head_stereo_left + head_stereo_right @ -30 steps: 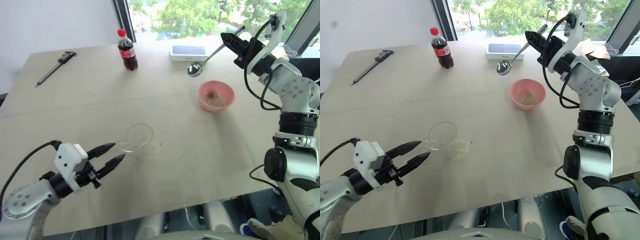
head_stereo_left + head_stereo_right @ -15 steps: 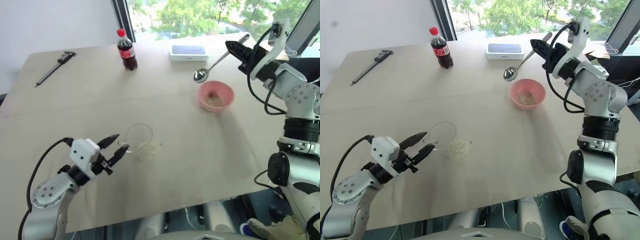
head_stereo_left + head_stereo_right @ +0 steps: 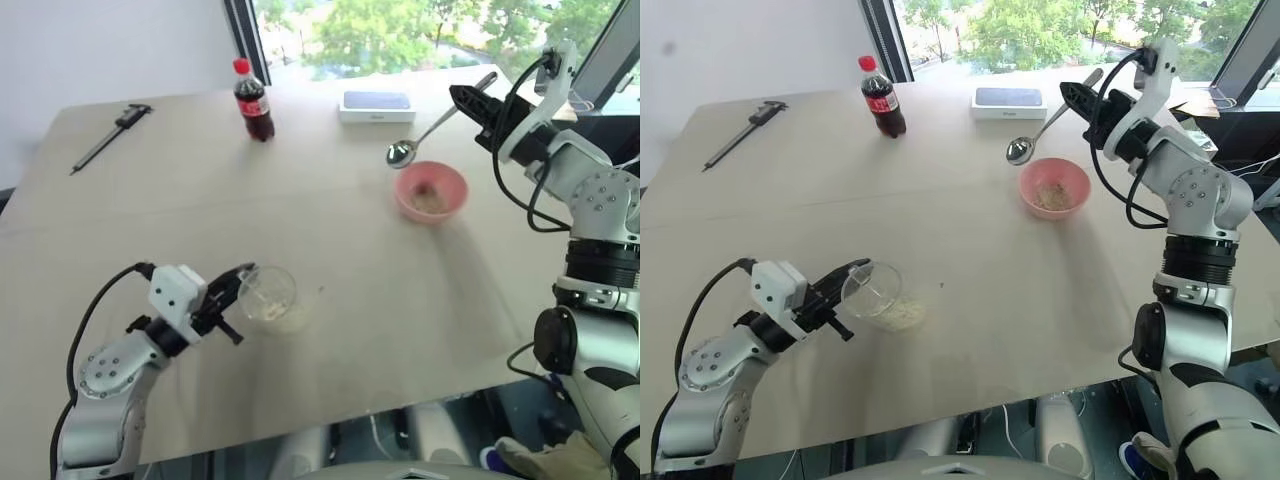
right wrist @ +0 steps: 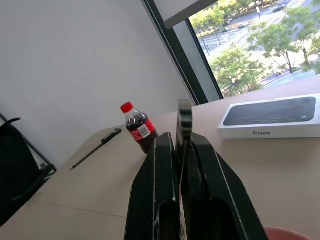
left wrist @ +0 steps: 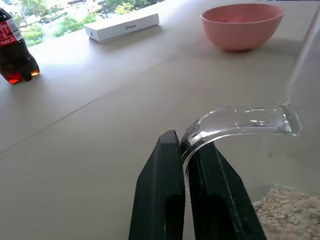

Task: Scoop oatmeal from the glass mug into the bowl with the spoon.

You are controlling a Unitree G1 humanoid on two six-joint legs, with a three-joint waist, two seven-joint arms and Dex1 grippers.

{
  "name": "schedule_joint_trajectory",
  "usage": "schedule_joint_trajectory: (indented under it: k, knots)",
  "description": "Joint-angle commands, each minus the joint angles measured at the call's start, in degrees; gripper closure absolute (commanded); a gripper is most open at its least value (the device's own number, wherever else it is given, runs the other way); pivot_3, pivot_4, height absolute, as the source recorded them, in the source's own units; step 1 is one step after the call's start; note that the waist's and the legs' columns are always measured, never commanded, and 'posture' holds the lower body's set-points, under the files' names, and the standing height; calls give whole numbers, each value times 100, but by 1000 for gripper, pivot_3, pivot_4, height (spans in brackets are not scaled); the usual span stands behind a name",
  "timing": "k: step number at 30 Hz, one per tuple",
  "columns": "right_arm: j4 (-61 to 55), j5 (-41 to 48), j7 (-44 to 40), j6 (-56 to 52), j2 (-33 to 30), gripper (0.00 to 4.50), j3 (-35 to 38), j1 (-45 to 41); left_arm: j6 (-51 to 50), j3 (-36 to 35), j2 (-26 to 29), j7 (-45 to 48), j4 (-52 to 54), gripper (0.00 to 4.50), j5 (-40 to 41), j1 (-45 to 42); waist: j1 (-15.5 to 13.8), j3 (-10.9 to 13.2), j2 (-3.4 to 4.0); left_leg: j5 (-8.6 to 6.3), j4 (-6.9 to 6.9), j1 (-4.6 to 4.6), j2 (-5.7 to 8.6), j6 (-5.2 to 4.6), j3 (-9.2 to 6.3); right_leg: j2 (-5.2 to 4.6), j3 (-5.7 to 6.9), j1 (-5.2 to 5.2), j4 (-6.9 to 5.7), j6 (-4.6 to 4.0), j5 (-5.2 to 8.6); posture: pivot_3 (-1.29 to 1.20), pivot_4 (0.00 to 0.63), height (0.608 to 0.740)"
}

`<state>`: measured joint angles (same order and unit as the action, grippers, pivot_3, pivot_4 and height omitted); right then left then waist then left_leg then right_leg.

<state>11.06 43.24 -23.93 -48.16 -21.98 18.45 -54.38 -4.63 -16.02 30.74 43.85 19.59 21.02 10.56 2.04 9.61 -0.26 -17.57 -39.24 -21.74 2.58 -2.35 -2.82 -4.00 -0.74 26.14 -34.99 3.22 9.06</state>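
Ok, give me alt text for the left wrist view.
Two black gripper fingers pinch the thin handle of a clear glass mug holding pale oatmeal flakes. Beyond on the tan table sit a pink bowl, a white phone box and a cola bottle.

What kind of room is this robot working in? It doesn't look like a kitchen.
Probably an office or a lab set up for testing, not a kitchen. A plain pale table stands by a big window with trees outside, and a caliper and a boxed phone lie near a cola bottle.
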Motion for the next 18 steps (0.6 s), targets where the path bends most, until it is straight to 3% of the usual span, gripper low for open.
schedule_joint_trajectory:
  k: [1,8,18]
  knots:
    - [-357,156,38,44,3,4500,134,-50,1,-22,97,-209,-212,4483,-210,-154,-3,0,0,0,0,0,0,0,0,0,0,0,-1,0,0,0,150,740]
    - [-548,361,141,-66,203,4500,127,-270,-437,18,36,-1046,-777,4483,-382,-1257,-5,-1,0,1,-6,3,1,0,-4,2,3,-1,-12,-1,-1,0,150,740]
    - [-1111,1032,86,-660,872,4500,-391,-792,440,825,42,-1170,-2295,4483,-1326,-3273,18,-1,0,2,-9,-4,6,1,-4,3,2,8,-42,-1,0,0,150,740]
